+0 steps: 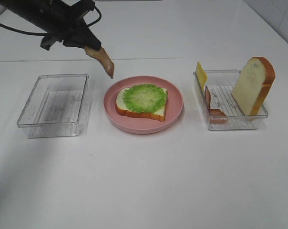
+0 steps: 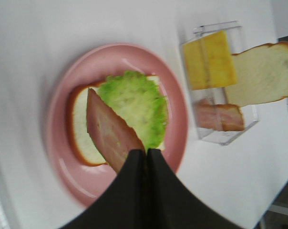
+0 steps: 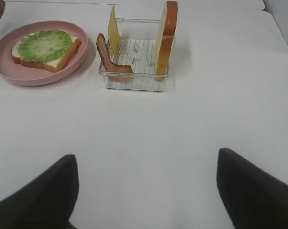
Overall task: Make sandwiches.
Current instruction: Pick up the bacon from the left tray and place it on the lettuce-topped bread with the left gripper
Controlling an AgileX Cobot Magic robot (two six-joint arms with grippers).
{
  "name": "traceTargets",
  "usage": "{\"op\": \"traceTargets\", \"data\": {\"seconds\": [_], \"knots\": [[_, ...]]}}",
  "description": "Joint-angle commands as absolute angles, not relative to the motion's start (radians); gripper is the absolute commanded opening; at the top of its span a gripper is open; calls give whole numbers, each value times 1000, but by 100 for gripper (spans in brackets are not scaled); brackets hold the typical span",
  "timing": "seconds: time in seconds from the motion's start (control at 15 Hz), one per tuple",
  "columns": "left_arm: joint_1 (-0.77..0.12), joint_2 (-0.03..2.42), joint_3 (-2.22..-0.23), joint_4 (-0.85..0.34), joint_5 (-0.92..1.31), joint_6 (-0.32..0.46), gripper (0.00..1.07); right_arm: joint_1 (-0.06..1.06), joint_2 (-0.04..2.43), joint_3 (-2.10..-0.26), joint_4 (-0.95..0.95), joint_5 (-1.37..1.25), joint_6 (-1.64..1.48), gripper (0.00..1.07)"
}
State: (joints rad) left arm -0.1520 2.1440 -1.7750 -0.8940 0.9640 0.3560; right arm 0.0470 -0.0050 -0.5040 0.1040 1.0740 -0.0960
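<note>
Holding brown bacon strip (image 1: 106,64) tip-down in clamped left fingers (image 2: 132,191), just up-left of lettuce-topped white bread slice (image 1: 159,110); right fingers (image 3: 44,195) wide, empty.

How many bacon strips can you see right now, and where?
2. The held bacon strip hangs from the shut left fingers, raised near the pink plate; the second bacon strip leans in the right clear container, beside the cheese slice. None seems hidden.

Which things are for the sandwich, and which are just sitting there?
Sandwich: white toy bread slice with green lettuce leaf, brown bacon strip in the left tool, yellow cheese slice, second bacon strip, upright bread slice.
Just there: round pink plate, two clear plastic boxes.
</note>
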Motion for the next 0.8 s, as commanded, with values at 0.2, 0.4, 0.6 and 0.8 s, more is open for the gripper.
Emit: {"op": "traceTargets", "data": {"seconds": [0.2,0.4,0.6,0.8], "knots": [[-168,2225,-1776,-1274,963,509,0,41,-22,-504,101,1062,-104,76],[-211,2264,-1776,-1304,959,530,0,41,-22,-504,101,1062,-104,76],[-262,2309,-1776,-1342,954,553,0,41,-22,-504,101,1062,-104,76],[-300,2361,-1779,-1452,954,561,0,41,-22,-504,101,1062,-104,76]]}}
